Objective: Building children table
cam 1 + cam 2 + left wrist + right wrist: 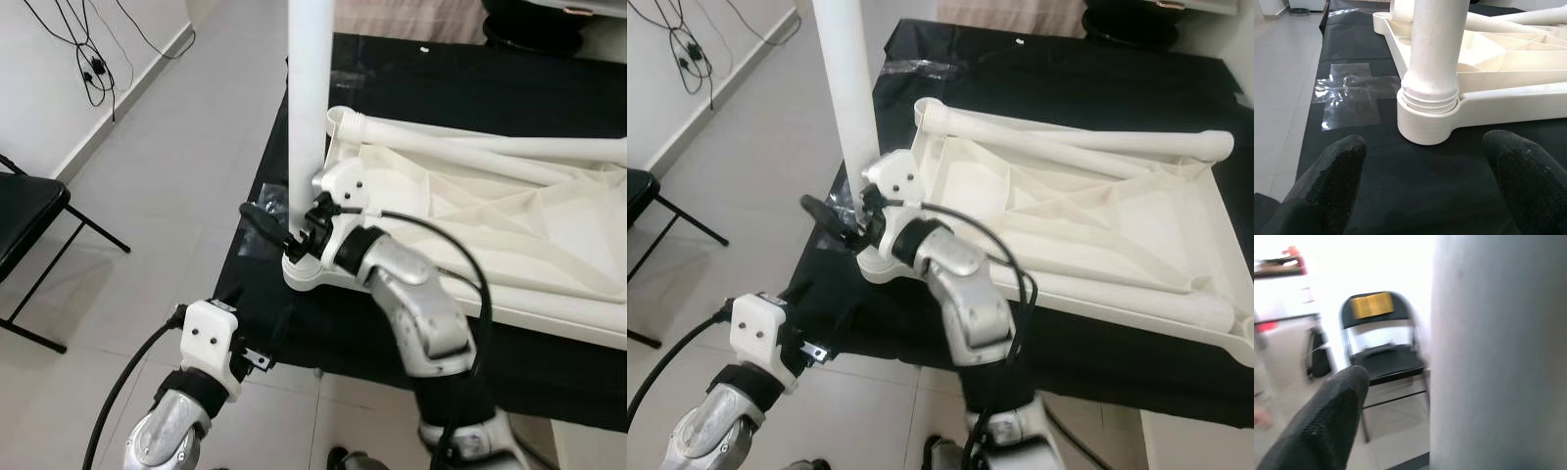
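A white plastic children table (549,245) lies upside down on a black mat (549,88). One white leg (309,98) stands upright in the round corner socket (306,272) at the near left corner; its threaded base (1430,98) sits at the socket's rim. My right gripper (279,227) is open at the foot of this leg, one black finger (1327,421) standing apart from the leg's side. My left gripper (1425,147) is low in front of the socket, open, both fingertips (1337,166) wide apart and touching nothing. Three more white legs (1068,132) lie across the table's underside.
A black folding chair (24,215) stands on the tiled floor to the left. Cables (88,59) hang on the left wall. Clear tape (1349,93) is stuck on the mat beside the socket. A dark round object (549,24) sits beyond the mat's far edge.
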### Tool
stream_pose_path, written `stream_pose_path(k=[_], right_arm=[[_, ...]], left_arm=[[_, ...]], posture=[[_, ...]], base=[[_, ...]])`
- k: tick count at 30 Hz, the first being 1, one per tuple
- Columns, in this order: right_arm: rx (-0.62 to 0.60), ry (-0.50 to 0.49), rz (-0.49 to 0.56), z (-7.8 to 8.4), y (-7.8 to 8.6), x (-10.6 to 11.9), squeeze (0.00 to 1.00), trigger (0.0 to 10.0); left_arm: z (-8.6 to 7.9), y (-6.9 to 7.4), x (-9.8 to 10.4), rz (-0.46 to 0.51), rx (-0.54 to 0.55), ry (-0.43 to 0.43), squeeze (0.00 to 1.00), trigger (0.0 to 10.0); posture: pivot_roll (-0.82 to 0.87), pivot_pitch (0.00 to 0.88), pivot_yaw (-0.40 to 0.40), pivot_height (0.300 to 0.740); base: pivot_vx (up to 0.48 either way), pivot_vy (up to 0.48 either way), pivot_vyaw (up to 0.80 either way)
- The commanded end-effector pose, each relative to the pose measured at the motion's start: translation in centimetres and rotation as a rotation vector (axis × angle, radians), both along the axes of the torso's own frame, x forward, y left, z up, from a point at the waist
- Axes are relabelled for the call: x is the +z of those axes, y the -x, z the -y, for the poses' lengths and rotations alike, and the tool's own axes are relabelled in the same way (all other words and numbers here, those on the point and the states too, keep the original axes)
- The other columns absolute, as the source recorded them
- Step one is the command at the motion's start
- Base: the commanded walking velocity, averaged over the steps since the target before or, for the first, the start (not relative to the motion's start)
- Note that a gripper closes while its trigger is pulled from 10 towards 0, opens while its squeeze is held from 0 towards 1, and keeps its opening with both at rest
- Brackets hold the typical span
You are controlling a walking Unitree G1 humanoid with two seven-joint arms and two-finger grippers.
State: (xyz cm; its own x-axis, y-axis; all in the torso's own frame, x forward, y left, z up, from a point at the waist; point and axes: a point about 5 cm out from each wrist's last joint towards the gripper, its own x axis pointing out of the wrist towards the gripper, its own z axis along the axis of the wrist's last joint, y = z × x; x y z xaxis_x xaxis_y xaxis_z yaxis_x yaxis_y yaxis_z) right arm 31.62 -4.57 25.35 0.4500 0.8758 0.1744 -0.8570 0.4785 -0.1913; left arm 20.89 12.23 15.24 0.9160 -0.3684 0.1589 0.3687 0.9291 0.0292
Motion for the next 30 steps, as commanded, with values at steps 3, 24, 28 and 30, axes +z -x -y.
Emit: stream_pose_path(k=[3, 24, 28, 30], right_arm=[[0.212, 0.070, 0.042, -0.2, -0.3, 0.3, 0.81, 10.0], [0.596, 0.135, 0.003, 0.5, -3.7, 3.3, 0.00, 0.0], [0.619, 0.147, 0.000, 0.9, -3.7, 3.1, 0.00, 0.0], [0.628, 0.155, -0.006, 1.1, -3.8, 3.0, 0.00, 0.0]], left_arm=[[0.2, 0.4, -0.3, -0.015, 0.005, 0.001, 0.00, 10.0], [0.2, 1.9, 0.3, -0.022, 0.001, -0.003, 0.00, 10.0], [0.2, 2.1, 0.4, -0.023, 0.004, -0.006, 0.00, 10.0], [0.2, 2.1, 0.4, -0.024, 0.006, -0.006, 0.00, 10.0]], posture=[[0.05, 0.241, -0.078, 0.740], [0.13, 0.305, -0.064, 0.740], [0.13, 0.310, -0.064, 0.740], [0.13, 0.310, -0.064, 0.740]], base=[[0.000, 0.000, 0.00], [0.000, 0.000, 0.00], [0.000, 0.000, 0.00], [0.000, 0.000, 0.00]])
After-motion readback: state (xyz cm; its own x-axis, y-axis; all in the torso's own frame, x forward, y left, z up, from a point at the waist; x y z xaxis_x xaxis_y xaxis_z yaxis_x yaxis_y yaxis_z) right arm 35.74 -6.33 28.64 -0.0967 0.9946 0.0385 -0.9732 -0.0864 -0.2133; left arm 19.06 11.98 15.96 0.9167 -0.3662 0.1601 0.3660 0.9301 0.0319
